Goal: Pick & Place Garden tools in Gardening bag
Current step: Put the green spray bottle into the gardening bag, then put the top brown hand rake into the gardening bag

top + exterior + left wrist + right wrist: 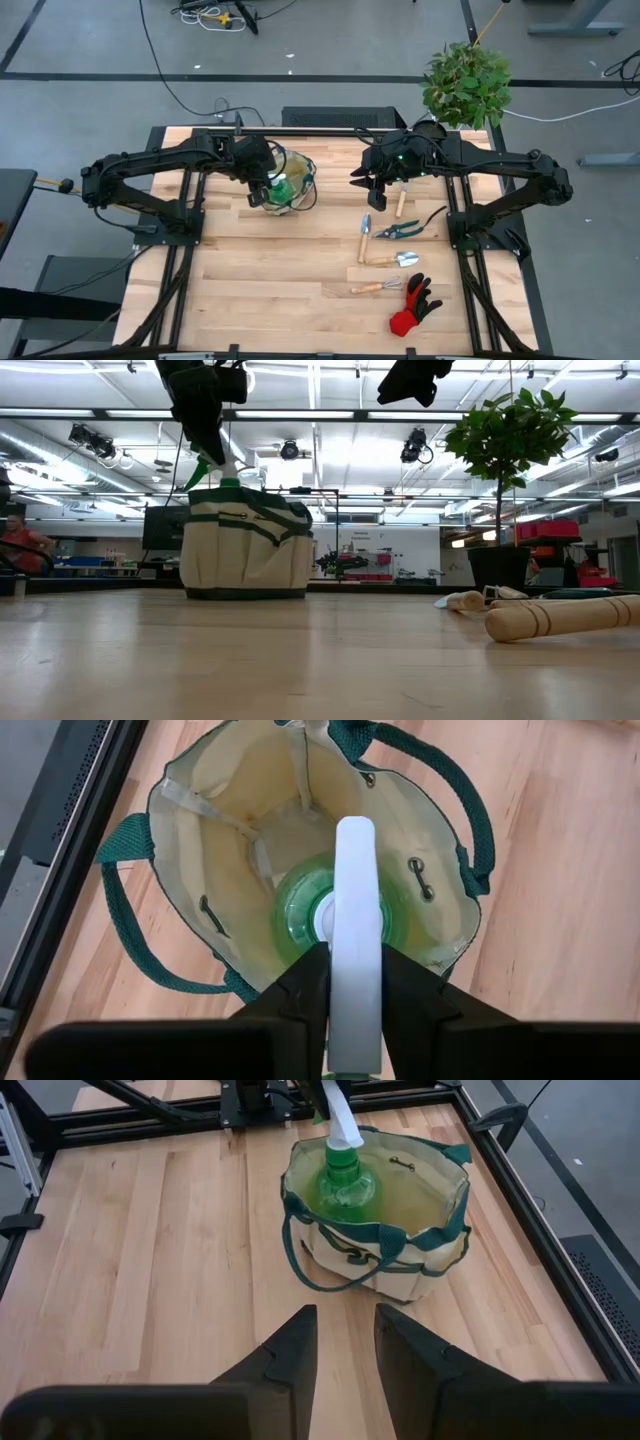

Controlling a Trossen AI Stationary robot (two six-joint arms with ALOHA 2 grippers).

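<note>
I have the left gripper pinching the white trigger head of the spray bottle, with the green body hanging down inside the bag, which sits at about ten o'clock of the table's middle in the overhead view. My worry is the let-go: the bottle looks not quite seated, so if I spread the fingers now it could tip against the soft wall, lean out over the rim, or drag the bag over, since the fabric has no stiffness to catch it. The dark loop handles lie close round the mouth, and a finger coming up could snag one and haul the bag along. The right gripper hovers near the table's centre, its fingers a little apart and holding nothing, pointed toward the bag; if I bring it across too soon the two arms could meet over the opening. The shears, trowel, two wooden-handled tools and glove lie between three and five o'clock, close together, so a grab there may nudge a neighbour. As for writing, I can read no brand or label on bottle or bag, though the bottle's sides are mostly hidden from me.
</note>
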